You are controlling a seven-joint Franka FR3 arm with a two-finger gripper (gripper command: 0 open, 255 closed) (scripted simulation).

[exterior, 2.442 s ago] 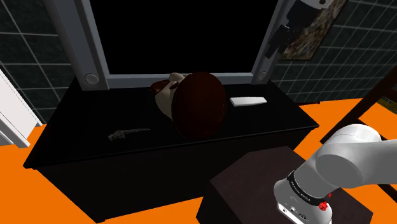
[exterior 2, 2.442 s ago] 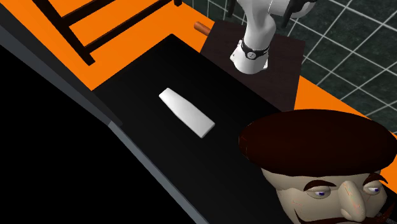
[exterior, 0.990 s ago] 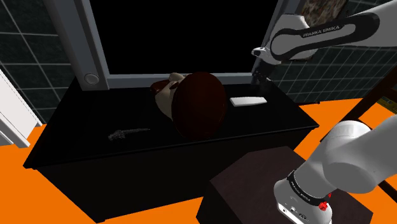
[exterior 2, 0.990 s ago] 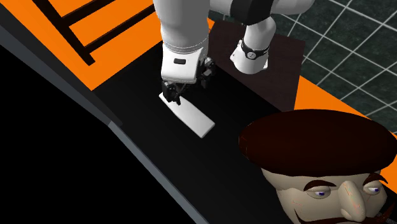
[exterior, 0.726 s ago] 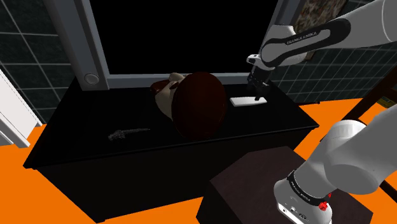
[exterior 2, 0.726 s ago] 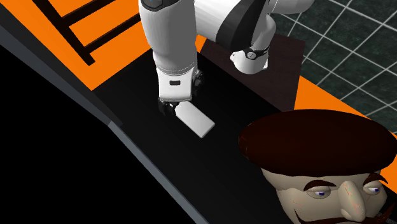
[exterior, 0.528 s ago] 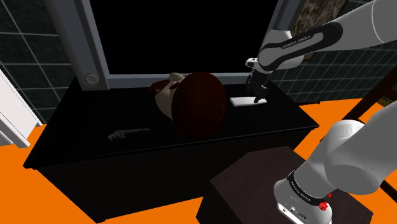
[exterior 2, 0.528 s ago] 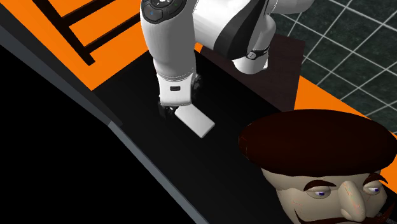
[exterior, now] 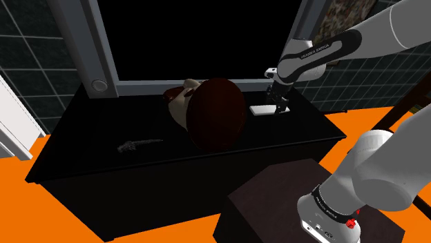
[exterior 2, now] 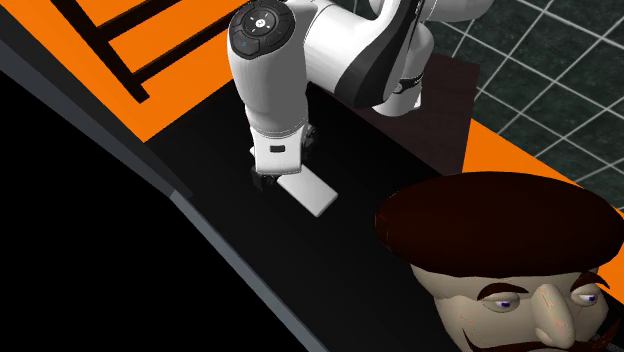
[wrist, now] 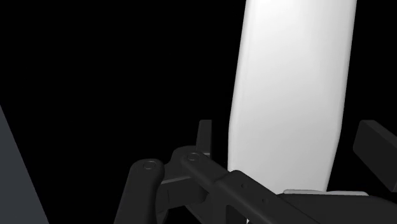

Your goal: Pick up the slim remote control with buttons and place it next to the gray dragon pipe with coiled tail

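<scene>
between parted fingers [wrist: 204, 135], white remote [wrist: 289, 95]

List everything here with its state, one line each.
remote: lying flat on the table, not gripped
gripper: open, astride one end of the remote
dragon pipe: lying on the table, untouched
capped head: resting on the table between remote and dragon pipe

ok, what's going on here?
The white Franka arm is set low over the white remote, which lies flat on the black table. In the wrist view its jaws stand open, one on each side of the remote, not touching it, so nothing is gripped yet. The small grey pipe lies toward the shoulder view's left, beside a big head figure in a dark red cap.
</scene>
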